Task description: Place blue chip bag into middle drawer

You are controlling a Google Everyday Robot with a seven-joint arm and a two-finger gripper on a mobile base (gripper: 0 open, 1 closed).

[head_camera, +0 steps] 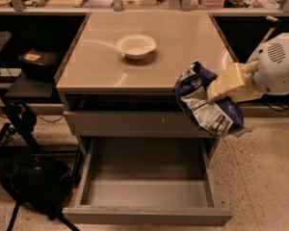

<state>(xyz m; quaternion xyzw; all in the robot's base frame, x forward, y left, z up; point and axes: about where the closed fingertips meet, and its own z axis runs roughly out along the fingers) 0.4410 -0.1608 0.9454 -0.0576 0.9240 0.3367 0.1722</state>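
Observation:
The blue chip bag (207,102), dark blue foil with white print, hangs in the air at the cabinet's front right corner, above the right side of the open middle drawer (147,182). My gripper (216,91), with pale yellow fingers, is shut on the bag's right side and comes in from the right on a white arm (277,69). The drawer is pulled fully out, with a smooth grey inside and nothing in it. A shallower grey drawer front with pale scratches (135,123) sits closed above it.
A white bowl (136,45) stands on the tan cabinet top (183,37). A black bag (33,182) lies on the speckled floor at the left beside a black stand (19,88). Cluttered benches run behind.

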